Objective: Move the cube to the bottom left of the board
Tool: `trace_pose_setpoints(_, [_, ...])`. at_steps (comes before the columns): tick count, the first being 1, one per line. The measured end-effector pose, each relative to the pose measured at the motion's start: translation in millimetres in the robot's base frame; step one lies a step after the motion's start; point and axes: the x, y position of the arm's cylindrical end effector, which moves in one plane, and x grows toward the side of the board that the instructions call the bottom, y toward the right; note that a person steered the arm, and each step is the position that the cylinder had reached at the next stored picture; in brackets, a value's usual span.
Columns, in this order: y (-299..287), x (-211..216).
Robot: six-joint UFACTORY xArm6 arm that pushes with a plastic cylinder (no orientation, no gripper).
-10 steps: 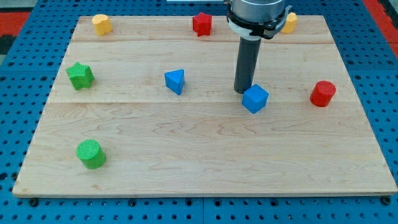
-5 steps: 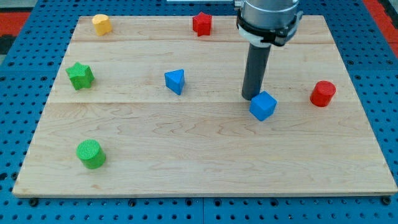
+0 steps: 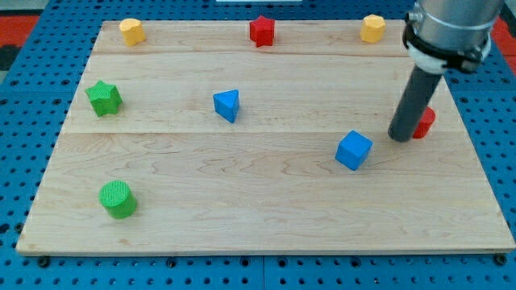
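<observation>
The blue cube (image 3: 354,150) sits on the wooden board (image 3: 258,209), right of centre. My tip (image 3: 400,138) is on the board to the right of the cube and a little above it, apart from it. The rod stands in front of the red cylinder (image 3: 424,122) and hides most of it.
A blue triangular block (image 3: 228,105) lies left of centre. A green star (image 3: 104,97) and a green cylinder (image 3: 118,199) are at the left. A yellow block (image 3: 131,31), a red star (image 3: 262,31) and another yellow block (image 3: 372,28) line the top edge.
My tip pushed the cube a little to the right and down, then left it and swung right, and is still moving, now in front of the red cylinder.
</observation>
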Motion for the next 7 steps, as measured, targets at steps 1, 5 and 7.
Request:
trace_pose_setpoints(1, [-94.9,23.5])
trace_pose_setpoints(5, [-278.0,-3.6])
trace_pose_setpoints(7, [-322.5,-29.5])
